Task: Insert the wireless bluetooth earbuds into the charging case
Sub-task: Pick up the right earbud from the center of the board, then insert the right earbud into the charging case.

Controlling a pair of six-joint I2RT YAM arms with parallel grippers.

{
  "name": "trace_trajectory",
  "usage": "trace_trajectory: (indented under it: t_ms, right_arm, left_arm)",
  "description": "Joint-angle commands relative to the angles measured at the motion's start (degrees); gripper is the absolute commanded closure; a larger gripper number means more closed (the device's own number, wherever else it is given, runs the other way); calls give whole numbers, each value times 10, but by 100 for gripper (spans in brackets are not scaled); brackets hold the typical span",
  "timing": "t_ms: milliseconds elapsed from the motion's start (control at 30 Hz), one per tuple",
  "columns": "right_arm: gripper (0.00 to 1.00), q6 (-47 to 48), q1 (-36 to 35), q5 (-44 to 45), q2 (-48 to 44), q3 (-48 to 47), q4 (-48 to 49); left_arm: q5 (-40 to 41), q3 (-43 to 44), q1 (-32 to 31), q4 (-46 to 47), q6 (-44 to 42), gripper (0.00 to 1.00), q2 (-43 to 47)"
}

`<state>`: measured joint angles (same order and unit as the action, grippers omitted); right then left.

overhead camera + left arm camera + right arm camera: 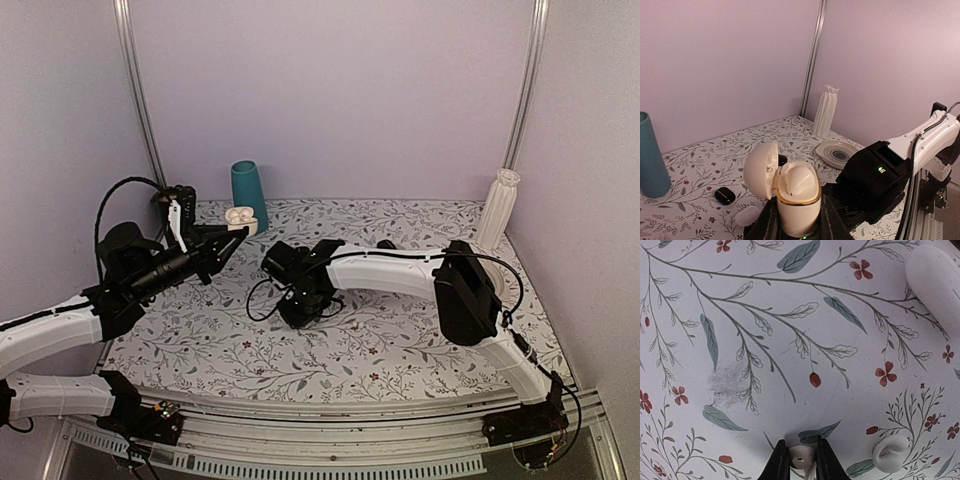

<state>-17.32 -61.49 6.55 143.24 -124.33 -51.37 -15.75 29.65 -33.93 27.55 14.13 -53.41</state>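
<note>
Left tool (799,226): clamped together on the lower body of the charging case (797,192), holding it upright above the tabletop (700,165) at the left rear, close to the teal cup (650,155).
Lid (761,169): hinged open to one side, so the case's mouth faces up. The inside looks bare, with no bud seated.
Right tool (801,452): down at the tabletop near the middle, its fingers drawn in on either side of the first earbud (800,458). They appear to touch it on both sides, so I judge it pinched. Whether it has left the surface cannot be told.
Second earbud (890,452): lying loose on the floral tabletop just beside the right tool, with nothing touching it.
Done: the case is gripped, opened and presented, and one bud is in the fingers.
Left to do: carry the first earbud across to the case and seat it in its well, then fetch and seat the second earbud.
Progress: early by my reckoning, since neither bud is in the case yet.
Nearby: a small black lump (725,195), a round dish (837,152) and a white ribbed vase (825,110) stand apart from the work.
</note>
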Motion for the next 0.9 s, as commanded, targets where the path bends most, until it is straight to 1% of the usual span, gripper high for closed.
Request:
trace_trajectory:
  t_ms: [0, 333, 433, 633, 867]
  right_arm:
    - [85, -15, -2, 8, -10, 17, 13]
    - [86, -46, 6, 10, -79, 113, 100]
    - [86, -58, 9, 13, -122, 144, 129]
    - [86, -76, 12, 48, -188, 210, 184]
    - [86, -90, 14, 97, -275, 279, 245]
  left_arm:
    - [10, 13, 8, 15, 6, 100, -3]
    - [28, 5, 10, 21, 19, 100, -14]
    - [28, -1, 10, 28, 24, 100, -18]
    - [23, -15, 10, 65, 36, 100, -32]
    - [-16, -28, 9, 117, 25, 100, -51]
